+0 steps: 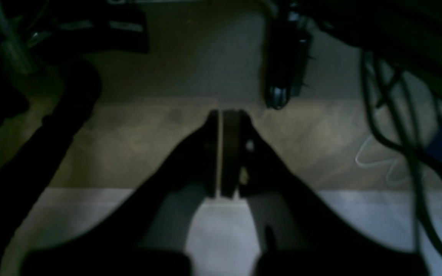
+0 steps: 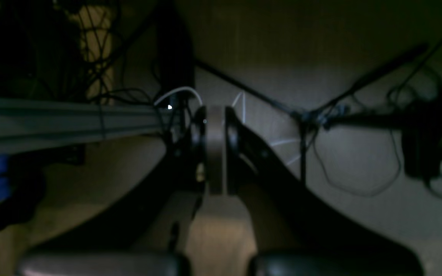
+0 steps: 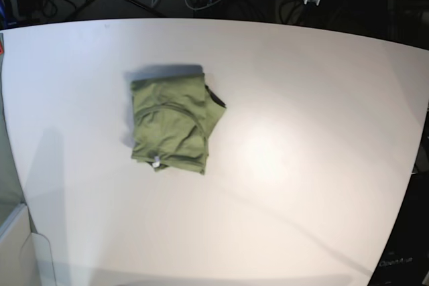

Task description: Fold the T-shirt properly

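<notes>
One folded T-shirt (image 3: 171, 122) on table (image 3: 301, 165), no gripper nearby.

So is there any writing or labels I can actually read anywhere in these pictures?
None can be read.
T-shirt: the small white tag at its near edge is too small to read.
White table: no markings show.
Both wrist views: too dark and blurred to show any text.
</notes>
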Controlling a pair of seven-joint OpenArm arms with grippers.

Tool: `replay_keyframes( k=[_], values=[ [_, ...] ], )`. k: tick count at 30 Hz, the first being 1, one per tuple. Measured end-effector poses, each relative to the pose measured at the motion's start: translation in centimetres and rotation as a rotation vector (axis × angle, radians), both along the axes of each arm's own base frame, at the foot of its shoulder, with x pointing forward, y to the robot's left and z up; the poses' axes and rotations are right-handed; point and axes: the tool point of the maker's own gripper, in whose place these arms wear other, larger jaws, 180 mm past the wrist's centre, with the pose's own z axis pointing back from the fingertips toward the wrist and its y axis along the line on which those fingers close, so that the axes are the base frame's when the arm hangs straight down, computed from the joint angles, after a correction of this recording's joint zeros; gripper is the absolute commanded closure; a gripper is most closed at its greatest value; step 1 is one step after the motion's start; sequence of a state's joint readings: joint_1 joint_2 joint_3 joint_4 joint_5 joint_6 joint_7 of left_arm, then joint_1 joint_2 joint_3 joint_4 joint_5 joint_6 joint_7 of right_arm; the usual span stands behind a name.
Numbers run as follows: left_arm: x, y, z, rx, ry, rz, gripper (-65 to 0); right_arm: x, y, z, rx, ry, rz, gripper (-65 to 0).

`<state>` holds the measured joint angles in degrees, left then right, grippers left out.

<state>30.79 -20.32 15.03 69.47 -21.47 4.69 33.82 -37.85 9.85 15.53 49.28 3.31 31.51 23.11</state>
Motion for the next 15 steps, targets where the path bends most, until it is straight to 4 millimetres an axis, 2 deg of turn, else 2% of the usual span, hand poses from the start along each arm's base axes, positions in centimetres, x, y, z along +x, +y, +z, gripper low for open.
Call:
replay_keyframes(
  k=[2, 5, 7, 10, 12, 15],
  values=[
    [-0.4, 0.1, -1.2, 0.017, 0.003, 0.012, -1.5, -0.1, -0.2, -1.8, 0.014, 0.045, -0.034, 0.0],
    [-1.6, 0.2, -3.2, 0.038, 0.021, 0.053, -1.5, 0.7, -0.1, -4.3, 0.051, 0.094, -0.08, 0.0],
    [-1.5, 1.1, -4.7, 0.075, 0.007, 0.076, -1.5, 0.7, 0.4, -6.2, 0.067, 0.167, -0.073, 0.0],
    [-1.0, 1.8, -6.6, 0.099, -0.045, 0.097, -1.5, 1.2, 1.9, -7.5, 0.119, 0.201, -0.092, 0.0],
    [-0.6, 0.3, -7.5, 0.029, -0.084, 0.102, -1.5, 1.7, 2.8, -7.6, 0.146, 0.183, -0.116, 0.0],
    [-0.7, -2.2, -8.3, -0.04, -0.133, 0.142, -1.5, 1.8, 4.0, -7.9, 0.163, 0.208, -0.064, 0.0]
  ],
)
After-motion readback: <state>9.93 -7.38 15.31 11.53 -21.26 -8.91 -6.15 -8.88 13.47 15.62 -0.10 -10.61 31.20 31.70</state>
